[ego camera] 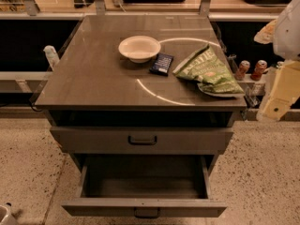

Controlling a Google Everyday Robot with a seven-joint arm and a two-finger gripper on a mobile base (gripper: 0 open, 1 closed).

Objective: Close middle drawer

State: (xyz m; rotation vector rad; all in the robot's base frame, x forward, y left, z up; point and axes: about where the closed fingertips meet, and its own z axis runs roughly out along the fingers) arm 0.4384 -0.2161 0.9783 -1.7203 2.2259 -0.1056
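The middle drawer (143,208) is pulled far out towards me. Its wide deep tray (143,177) looks empty, and its low flat front has a small dark handle (147,213) at the bottom edge of the view. Above it, the top drawer (140,139), with a taller front panel and a dark handle, stands slightly out from the cabinet. My arm and gripper (280,95) show as cream-white parts at the right edge, beside the cabinet top's right corner, above and to the right of the open drawer and not touching it.
On the cabinet top (93,74) are a white bowl (139,48), a dark snack packet (161,63) and a green chip bag (208,71). Two cans (251,69) stand on a ledge at the right. Speckled floor (262,172) lies on both sides.
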